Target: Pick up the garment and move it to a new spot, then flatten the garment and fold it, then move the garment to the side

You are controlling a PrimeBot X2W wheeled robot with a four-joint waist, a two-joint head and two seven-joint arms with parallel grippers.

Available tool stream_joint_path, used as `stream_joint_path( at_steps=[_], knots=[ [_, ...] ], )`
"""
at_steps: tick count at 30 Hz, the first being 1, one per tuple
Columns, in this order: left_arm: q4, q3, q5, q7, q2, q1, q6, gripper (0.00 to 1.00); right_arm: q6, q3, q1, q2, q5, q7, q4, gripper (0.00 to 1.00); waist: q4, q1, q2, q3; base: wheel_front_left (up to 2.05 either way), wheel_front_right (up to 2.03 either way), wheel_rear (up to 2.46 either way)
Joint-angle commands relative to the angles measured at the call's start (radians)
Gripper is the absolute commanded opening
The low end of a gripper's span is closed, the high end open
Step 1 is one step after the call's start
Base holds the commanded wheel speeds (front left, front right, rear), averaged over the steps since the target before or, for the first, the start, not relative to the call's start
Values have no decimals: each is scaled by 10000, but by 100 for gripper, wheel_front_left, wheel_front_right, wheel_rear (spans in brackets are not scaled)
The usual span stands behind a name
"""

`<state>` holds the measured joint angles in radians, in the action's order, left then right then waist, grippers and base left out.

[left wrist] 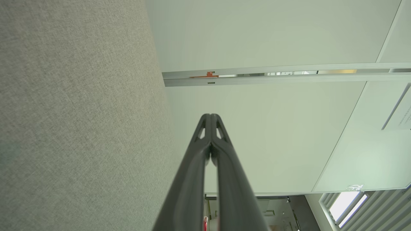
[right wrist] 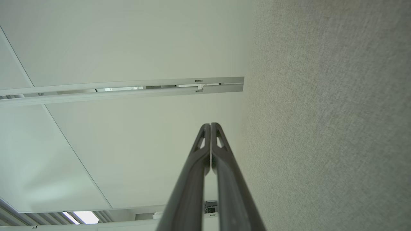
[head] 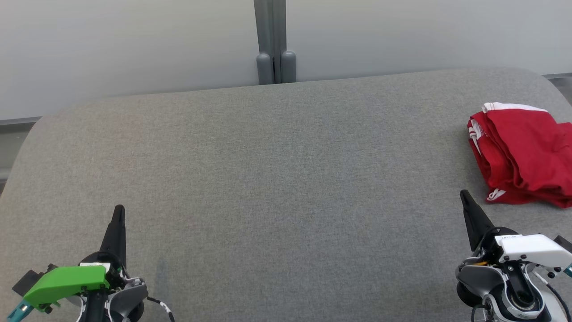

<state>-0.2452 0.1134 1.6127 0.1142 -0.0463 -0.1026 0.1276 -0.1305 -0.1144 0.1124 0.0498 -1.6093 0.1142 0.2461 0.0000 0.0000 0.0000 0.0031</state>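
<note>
My left gripper has two long black tapered fingers with slotted tips. Just behind it sits a bright green cover, teal at its end, with a black-and-white striped cable beside that cover. Well across from the green cover, my right gripper matches, backed by a white cover with dark screws.

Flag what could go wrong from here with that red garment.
1. The red garment lies folded near the right edge of the gray surface and runs past the head view's edge; a careless pull might slide it off.
2. The right gripper is shut; going in like that would likely shove the cloth rather than grasp it.
3. Its layers overlap, so a pinch may catch only one.
</note>
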Motion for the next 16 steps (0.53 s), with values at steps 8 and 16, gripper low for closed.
stream_joint_path(
  at_steps=[8, 16],
  knots=[
    [17, 29, 8, 31, -72, -109, 61, 0, -4, -13, -87, 4, -69, 21, -54, 0, 0, 0, 0, 0, 0, 0, 0],
    [17, 28, 8, 31, -72, -109, 61, 0, -4, -12, -87, 4, -70, 20, -54, 0, 0, 0, 0, 0, 0, 0, 0]
  ],
)
